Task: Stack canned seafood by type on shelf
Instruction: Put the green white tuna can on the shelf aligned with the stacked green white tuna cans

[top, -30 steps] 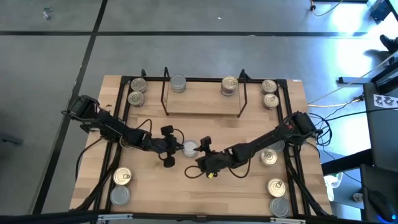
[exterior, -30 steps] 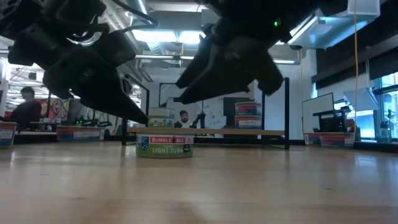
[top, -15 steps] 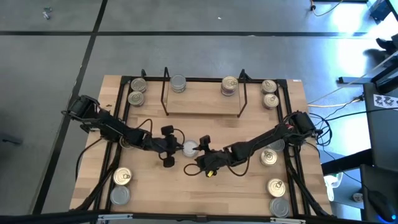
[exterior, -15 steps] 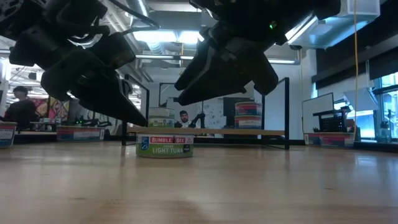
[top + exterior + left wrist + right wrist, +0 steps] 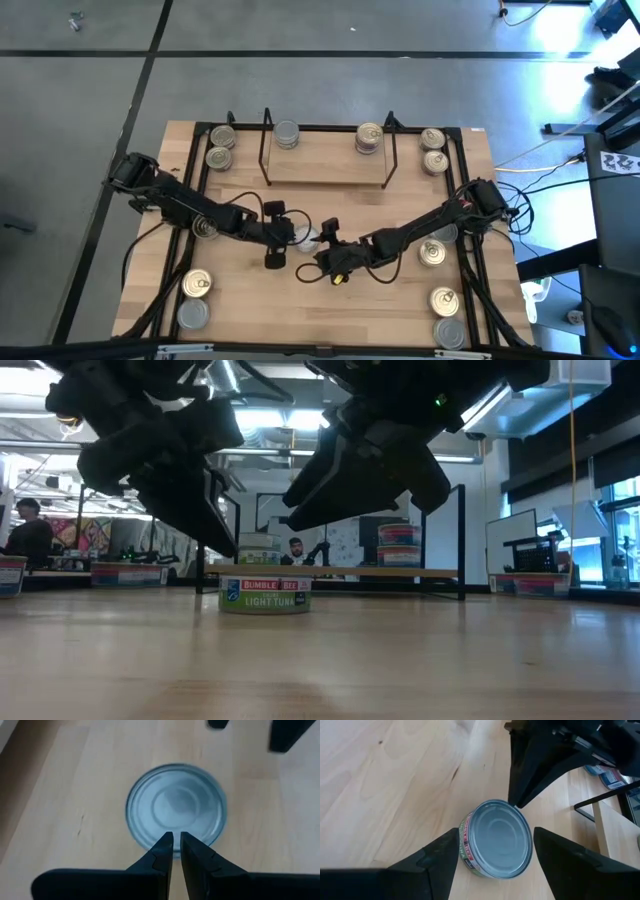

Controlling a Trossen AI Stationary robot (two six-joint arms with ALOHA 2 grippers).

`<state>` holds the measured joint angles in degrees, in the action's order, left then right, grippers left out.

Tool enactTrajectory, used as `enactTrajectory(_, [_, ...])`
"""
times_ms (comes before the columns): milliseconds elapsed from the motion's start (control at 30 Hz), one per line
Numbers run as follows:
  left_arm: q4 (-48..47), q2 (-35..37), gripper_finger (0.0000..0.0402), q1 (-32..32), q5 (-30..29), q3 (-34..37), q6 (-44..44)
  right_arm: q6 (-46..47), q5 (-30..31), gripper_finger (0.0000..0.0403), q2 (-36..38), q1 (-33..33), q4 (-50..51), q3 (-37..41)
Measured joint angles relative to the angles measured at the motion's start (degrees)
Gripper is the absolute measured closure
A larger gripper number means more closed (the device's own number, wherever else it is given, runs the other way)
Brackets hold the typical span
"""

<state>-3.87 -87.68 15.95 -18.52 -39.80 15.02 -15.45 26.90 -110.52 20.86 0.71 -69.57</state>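
Observation:
A flat tuna tin (image 5: 265,594) with a plain silver top (image 5: 175,802) stands upright on the tabletop in the middle. My left gripper (image 5: 176,836) is shut and slants down just above the tin's left rim; the low view shows a gap between them. My right gripper (image 5: 495,855) is open and hangs above the tin (image 5: 497,837), one finger on either side, touching nothing. The shelf (image 5: 325,165) stands at the far middle with a stack of two tins near each end (image 5: 287,135) (image 5: 368,138).
More tins stand in pairs at the far left (image 5: 220,147), the far right (image 5: 433,149) and the near left (image 5: 195,298). Several more stand along the right side (image 5: 444,299). Black frame rails (image 5: 196,170) run along the table's sides. Bare wood lies near the front middle.
My left gripper has tipped more steeply downward over the tin. It stays shut. The tin and my right gripper have kept still.

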Motion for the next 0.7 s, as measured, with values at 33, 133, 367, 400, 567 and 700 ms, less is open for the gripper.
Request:
enactTrajectory(33, [0.08,-0.1,0.0369,-0.25,0.02,0.22,0.05,0.14,-0.04,0.0149,0.0,0.0,0.19,0.0])
enactTrajectory(133, [2.84,-0.95,0.0369,-0.75,0.58,1.3,-0.17,0.29,-0.5,0.0149,0.0,0.0,1.14,0.01])
enactTrajectory(367, [5.13,-2.81,0.0369,-0.79,1.67,2.12,0.15,0.85,-0.56,0.0149,0.0,0.02,2.52,0.01])
enactTrajectory(400, [5.24,-2.81,0.0369,-0.79,1.62,2.32,0.45,0.98,-0.57,0.0149,0.0,0.02,2.47,0.01])
enactTrajectory(567, [6.59,-2.71,0.0369,-1.03,1.41,3.69,0.92,1.08,-0.89,0.0149,0.0,0.02,2.49,0.01])
enactTrajectory(700, [11.92,-2.52,0.0369,-0.8,1.28,7.11,0.75,0.27,-1.55,0.0149,-1.48,0.04,2.33,-0.01])
